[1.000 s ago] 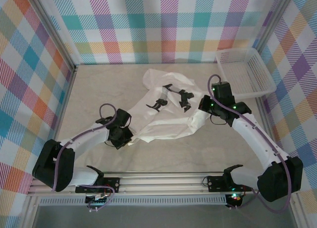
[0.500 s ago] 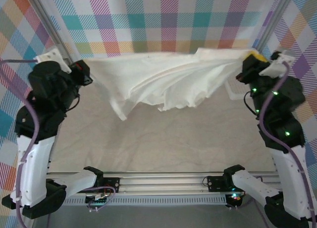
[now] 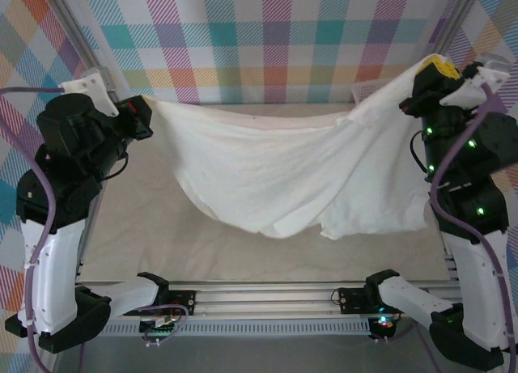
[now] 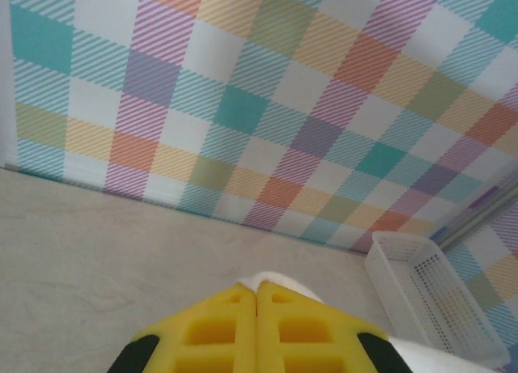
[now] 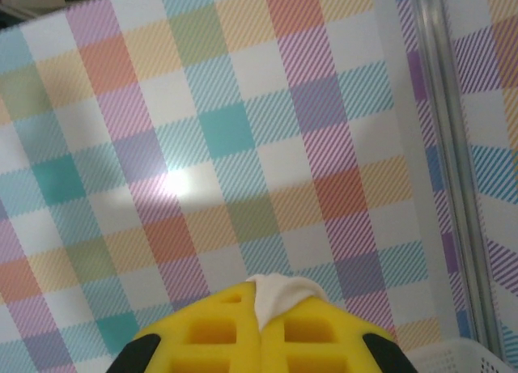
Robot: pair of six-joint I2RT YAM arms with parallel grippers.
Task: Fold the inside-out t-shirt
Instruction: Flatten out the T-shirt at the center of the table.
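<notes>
The white inside-out t-shirt [image 3: 283, 167] hangs spread in the air between both raised arms, its lower edge sagging toward the table. At the left, my left gripper [image 3: 150, 114] is shut on one top corner; a bit of white cloth [image 4: 279, 282] pokes out past its yellow fingertips [image 4: 235, 308]. High at the right, my right gripper [image 3: 421, 75] is shut on the other top corner, with a tuft of the shirt [image 5: 279, 290] pinched between its yellow fingers [image 5: 218, 320].
A white mesh basket [image 4: 429, 296] stands at the table's back right, partly hidden behind the shirt in the top view. Checked walls [image 3: 267, 41] enclose the beige table [image 3: 162, 235]. A metal rail [image 3: 259, 296] runs along the near edge.
Both arms rose from the table with the shirt, lifting it from a crumpled heap. Since half a second ago it has spread wider and hangs lower, and the right gripper moved up.
</notes>
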